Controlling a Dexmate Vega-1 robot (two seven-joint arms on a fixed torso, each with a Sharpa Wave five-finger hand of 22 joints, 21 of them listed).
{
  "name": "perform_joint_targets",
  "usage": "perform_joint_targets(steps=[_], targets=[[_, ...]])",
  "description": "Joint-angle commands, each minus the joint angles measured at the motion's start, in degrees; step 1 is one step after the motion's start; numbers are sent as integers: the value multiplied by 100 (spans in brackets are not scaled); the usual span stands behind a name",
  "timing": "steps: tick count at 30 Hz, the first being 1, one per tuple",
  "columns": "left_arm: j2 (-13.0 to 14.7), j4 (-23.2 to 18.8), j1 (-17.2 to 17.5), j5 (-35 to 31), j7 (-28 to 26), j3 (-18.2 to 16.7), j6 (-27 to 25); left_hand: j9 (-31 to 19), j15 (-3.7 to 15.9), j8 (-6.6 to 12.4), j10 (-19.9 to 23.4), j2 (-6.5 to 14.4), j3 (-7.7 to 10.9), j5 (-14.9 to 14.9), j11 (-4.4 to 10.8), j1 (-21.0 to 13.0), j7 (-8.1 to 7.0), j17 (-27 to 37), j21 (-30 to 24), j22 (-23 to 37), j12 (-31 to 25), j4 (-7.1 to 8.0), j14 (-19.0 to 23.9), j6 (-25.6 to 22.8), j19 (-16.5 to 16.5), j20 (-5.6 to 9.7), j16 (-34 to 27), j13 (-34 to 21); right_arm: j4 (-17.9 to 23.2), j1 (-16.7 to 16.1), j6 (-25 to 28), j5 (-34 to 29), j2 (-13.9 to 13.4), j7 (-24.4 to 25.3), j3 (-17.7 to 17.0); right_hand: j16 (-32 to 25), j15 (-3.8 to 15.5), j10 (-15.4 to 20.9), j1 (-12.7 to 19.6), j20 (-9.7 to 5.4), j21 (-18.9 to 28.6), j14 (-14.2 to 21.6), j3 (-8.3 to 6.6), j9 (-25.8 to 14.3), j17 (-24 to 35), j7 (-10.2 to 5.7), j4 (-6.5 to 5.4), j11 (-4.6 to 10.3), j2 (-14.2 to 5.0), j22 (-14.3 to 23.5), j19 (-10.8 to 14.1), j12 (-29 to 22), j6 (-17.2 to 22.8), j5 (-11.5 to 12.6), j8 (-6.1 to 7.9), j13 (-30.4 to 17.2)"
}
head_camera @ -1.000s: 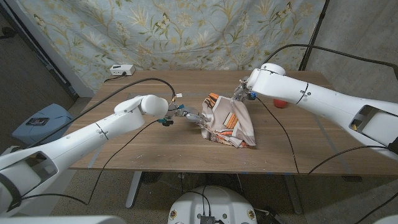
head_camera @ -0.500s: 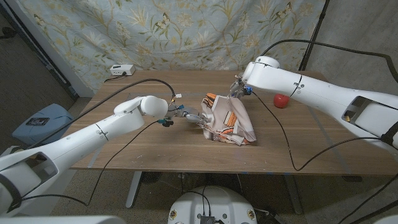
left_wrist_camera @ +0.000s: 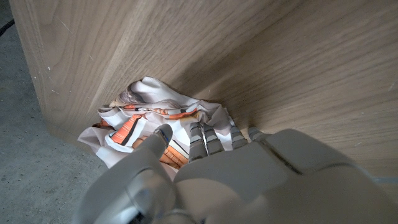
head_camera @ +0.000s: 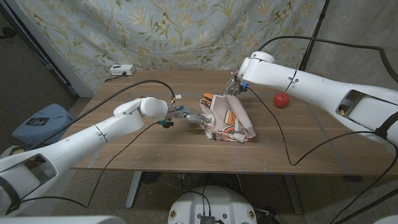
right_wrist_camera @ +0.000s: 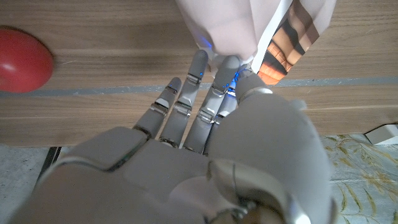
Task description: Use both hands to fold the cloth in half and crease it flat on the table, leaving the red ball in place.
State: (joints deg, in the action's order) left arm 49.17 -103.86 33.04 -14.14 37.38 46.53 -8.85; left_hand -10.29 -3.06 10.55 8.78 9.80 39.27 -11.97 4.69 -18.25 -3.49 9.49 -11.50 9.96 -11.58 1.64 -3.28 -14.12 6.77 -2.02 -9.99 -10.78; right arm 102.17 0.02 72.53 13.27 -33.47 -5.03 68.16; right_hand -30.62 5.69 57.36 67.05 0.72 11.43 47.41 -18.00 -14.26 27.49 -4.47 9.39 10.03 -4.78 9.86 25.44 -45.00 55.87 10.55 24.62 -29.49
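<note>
A white cloth (head_camera: 226,119) with orange and brown stripes lies bunched up at the middle of the wooden table (head_camera: 137,146). My left hand (head_camera: 189,116) rests open at its left edge low over the table; the cloth (left_wrist_camera: 155,121) shows past my fingers (left_wrist_camera: 211,140). My right hand (head_camera: 235,88) pinches the cloth's far top corner and holds it up, the fabric (right_wrist_camera: 249,28) hanging from my fingertips (right_wrist_camera: 214,78). The red ball (head_camera: 282,99) sits on the table to the right of the cloth, apart from it; the ball (right_wrist_camera: 22,65) also shows beside my right hand.
A small white box (head_camera: 122,70) with a cable sits at the table's far left corner. Black cables trail across the table near both arms. A floral curtain hangs behind the table. A blue bin (head_camera: 38,121) stands on the floor at the left.
My right hand has moved left and toward the far side with the cloth's corner, uncovering more of the red ball. The cloth has drawn in and sagged lower. My left hand has barely moved.
</note>
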Motion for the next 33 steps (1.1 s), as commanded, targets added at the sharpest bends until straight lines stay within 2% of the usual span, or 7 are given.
perform_joint_targets(steps=[1, 12, 24, 28, 33], targets=[[8, -60, 39, 33, -23, -2, -82, -28, 4, 14, 28, 8, 9, -1, -33, -51, -34, 26, -14, 22, -29, -18, -19, -24, -23, 6, -37, -33, -11, 0, -23, -23, 11, -26, -55, 31, 764, -2, 67, 13, -6, 47, 47, -19, 33, 47, -16, -55, -1, 1, 33, -13, -5, -6, 53, -16], [12, -15, 6, 59, -14, -8, -21, -28, 3, 14, 27, 8, 1, 3, -29, -57, -32, 27, -14, 22, -29, -39, -18, -24, -24, 5, -38, -33, -75, -31, -23, -9, 108, 37, -134, 49, 768, 5, 90, 25, -10, 55, 82, -16, 39, 65, -19, -57, -5, 1, 39, -13, -1, -7, 62, -22], [10, 137, -11, 127, -46, -33, 130, -28, 3, 15, 30, 11, -7, 6, -31, -63, -32, 28, -13, 23, -31, -58, -19, -28, -23, 8, -38, -33, -325, 194, -69, -55, 360, -41, 5, 72, 765, 22, 119, 40, -12, 72, 117, -11, 48, 74, -21, -74, -16, 1, 49, -11, 1, -5, 70, -23], [1, 173, -15, 143, -60, -38, 172, -28, 2, 14, 37, 13, -9, 7, -34, -64, -32, 28, -12, 23, -33, -63, -18, -24, -21, 8, -39, -33, -343, 294, -60, -80, 413, -75, 67, 81, 762, 25, 130, 41, -13, 69, 129, -9, 52, 80, -23, -48, -23, 1, 49, -5, 4, -4, 73, -17], [-28, 226, -15, 165, -85, -38, 218, -28, 3, 14, 33, 16, -13, 9, -29, -67, -35, 29, -12, 23, -32, -71, -18, -26, -19, 8, -39, -34, -359, 422, -15, -94, 465, -130, 144, 96, 757, 27, 126, 45, -13, 83, 147, -10, 47, 84, -31, -83, -24, 1, 56, -6, 7, -5, 79, -22]])
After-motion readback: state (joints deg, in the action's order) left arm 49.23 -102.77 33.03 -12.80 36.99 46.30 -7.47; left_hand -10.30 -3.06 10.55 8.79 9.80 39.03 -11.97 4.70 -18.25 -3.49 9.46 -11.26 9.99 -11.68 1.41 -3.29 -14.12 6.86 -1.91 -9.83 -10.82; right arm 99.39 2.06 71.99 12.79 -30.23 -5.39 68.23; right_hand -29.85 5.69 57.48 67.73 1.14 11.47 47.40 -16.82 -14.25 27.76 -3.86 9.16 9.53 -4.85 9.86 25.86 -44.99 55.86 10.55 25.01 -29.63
